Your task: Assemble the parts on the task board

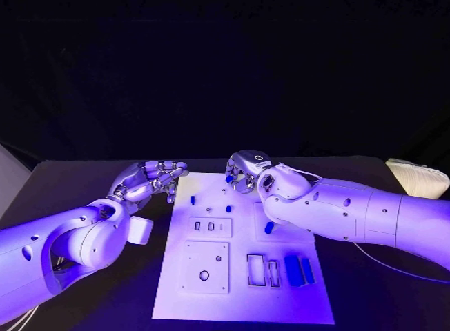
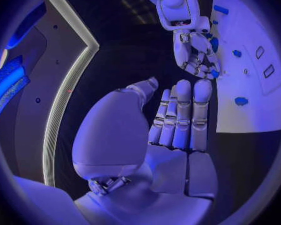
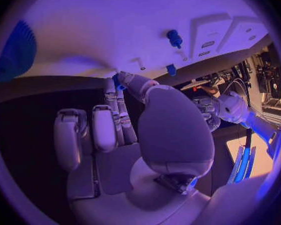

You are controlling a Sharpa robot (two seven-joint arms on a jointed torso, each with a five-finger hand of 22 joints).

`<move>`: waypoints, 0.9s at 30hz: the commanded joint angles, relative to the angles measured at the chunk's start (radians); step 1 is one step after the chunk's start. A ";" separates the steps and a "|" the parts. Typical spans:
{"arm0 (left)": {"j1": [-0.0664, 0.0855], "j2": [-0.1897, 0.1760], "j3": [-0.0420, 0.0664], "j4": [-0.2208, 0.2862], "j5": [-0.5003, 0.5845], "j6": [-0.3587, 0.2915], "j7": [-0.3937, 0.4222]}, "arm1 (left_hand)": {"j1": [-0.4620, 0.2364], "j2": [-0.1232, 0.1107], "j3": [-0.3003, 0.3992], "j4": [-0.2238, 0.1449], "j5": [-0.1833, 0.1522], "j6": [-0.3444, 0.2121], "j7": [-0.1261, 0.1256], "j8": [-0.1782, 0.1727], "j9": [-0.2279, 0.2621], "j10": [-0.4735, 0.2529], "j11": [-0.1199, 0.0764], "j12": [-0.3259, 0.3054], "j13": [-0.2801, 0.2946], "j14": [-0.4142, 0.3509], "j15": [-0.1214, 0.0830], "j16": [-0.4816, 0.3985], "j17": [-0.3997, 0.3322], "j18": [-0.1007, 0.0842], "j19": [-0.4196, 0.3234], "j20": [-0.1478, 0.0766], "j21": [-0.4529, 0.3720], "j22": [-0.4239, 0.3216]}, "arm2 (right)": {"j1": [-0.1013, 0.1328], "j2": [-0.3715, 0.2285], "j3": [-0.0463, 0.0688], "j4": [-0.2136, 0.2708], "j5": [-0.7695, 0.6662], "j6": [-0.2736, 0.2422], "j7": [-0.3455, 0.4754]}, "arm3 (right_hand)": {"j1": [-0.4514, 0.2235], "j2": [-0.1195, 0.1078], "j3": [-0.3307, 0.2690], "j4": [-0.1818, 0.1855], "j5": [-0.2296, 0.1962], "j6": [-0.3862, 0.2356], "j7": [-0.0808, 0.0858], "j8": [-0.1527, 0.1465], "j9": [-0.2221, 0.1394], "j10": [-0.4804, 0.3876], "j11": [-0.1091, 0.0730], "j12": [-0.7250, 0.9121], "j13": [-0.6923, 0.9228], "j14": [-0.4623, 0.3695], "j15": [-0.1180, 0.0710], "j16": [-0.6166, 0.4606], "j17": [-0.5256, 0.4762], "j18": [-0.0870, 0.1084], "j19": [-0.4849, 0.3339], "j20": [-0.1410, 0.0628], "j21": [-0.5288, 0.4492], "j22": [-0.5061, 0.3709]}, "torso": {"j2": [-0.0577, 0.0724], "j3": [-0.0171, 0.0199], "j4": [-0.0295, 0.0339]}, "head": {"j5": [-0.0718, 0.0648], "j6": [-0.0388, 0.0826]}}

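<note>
Two silver many-fingered hands meet at the far end of the white rectangular task board (image 1: 247,276), which lies in the middle of the black desk (image 1: 384,296). From the head view, the left hand (image 1: 155,176) hangs over the board's far left corner with its fingers curled loosely and nothing in them that I can make out. The right hand (image 1: 248,169) hovers over the far edge, fingers bent down toward the board. Small blue parts sit on the board: a short peg (image 1: 193,200) near the far left, another piece (image 1: 270,226) beside the right forearm, and two upright blue blocks (image 1: 299,269) near the front right corner.

In the left wrist view, the left hand's fingers (image 2: 184,115) lie straight and together, the thumb apart, holding nothing; the right hand (image 2: 197,55) shows beyond, over the board.

In the right wrist view, the right hand's (image 3: 134,125) thumb and a finger pinch a small blue part (image 3: 120,86) just off the board's edge, while a blue peg (image 3: 173,38) stands on the board farther along.
</note>
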 commanded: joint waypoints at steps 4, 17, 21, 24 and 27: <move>0.002 0.002 0.001 0.003 0.004 0.017 0.004 | -0.003 0.003 0.000 -0.003 -0.002 -0.007 -0.001 -0.006 0.002 -0.004 0.000 0.000 -0.001 -0.007 -0.002 -0.005 -0.001 -0.009 -0.010 0.000 0.004 0.000 | -0.002 0.005 0.000 -0.007 -0.009 0.006 0.001 | 0.003 0.017 0.000 0.001 0.006 0.001 -0.008 0.035 0.072 0.024 -0.026 -0.004 0.002 0.021 -0.007 0.002 -0.001 -0.007 0.008 -0.005 0.001 0.098 | 0.001 -0.0006 -0.0009 | -0.001 0.001; 0.002 0.002 0.001 0.003 0.004 0.017 0.002 | -0.003 0.003 0.000 -0.003 -0.002 -0.007 -0.001 -0.006 0.002 -0.004 0.000 0.000 -0.001 -0.007 -0.002 -0.005 -0.001 -0.009 -0.010 0.000 0.004 0.000 | -0.003 0.019 -0.001 -0.025 -0.001 0.028 0.009 | -0.006 0.010 0.000 0.004 0.004 -0.016 -0.003 0.029 0.077 0.012 -0.021 -0.010 0.000 0.018 -0.003 -0.003 -0.012 -0.004 0.000 -0.002 -0.006 0.087 | 0.003 -0.0005 -0.0009 | 0.002 0.000; 0.003 0.002 0.001 0.003 0.004 0.017 0.002 | -0.004 0.003 0.002 -0.006 -0.002 -0.007 0.000 -0.006 0.002 -0.005 0.000 0.001 -0.001 -0.007 -0.001 -0.005 -0.002 -0.009 -0.011 0.001 0.006 0.002 | -0.003 0.021 -0.001 -0.030 0.003 0.034 0.013 | -0.012 0.005 -0.001 0.007 0.003 -0.024 0.000 0.024 0.079 0.003 -0.017 -0.011 -0.001 0.016 -0.001 -0.006 -0.018 -0.003 -0.004 0.000 -0.010 0.082 | 0.004 -0.0006 -0.0002 | 0.003 -0.002; 0.003 0.002 0.001 0.002 0.004 0.017 0.002 | -0.004 0.003 0.002 -0.006 -0.002 -0.007 0.000 -0.006 0.002 -0.005 0.000 0.001 -0.001 -0.007 -0.001 -0.005 -0.002 -0.009 -0.011 0.001 0.006 0.002 | -0.003 0.022 -0.001 -0.033 0.005 0.036 0.014 | -0.018 -0.001 0.000 0.009 0.002 -0.033 0.003 0.019 0.081 -0.006 -0.014 -0.012 -0.003 0.015 0.002 -0.008 -0.023 -0.002 -0.007 0.002 -0.013 0.078 | 0.004 -0.0003 -0.0009 | 0.004 -0.002; 0.003 0.002 0.001 0.002 0.004 0.017 0.002 | -0.004 0.003 0.002 -0.006 -0.002 -0.007 0.000 -0.006 0.002 -0.005 0.000 0.001 -0.001 -0.007 -0.001 -0.005 -0.002 -0.009 -0.011 0.001 0.006 0.002 | -0.003 0.022 -0.001 -0.035 0.008 0.037 0.016 | -0.028 -0.013 -0.001 0.014 0.002 -0.051 0.011 0.008 0.081 -0.026 -0.007 -0.012 -0.008 0.010 0.008 -0.017 -0.041 0.001 -0.017 0.007 -0.023 0.064 | 0.003 -0.0001 -0.0015 | 0.004 -0.002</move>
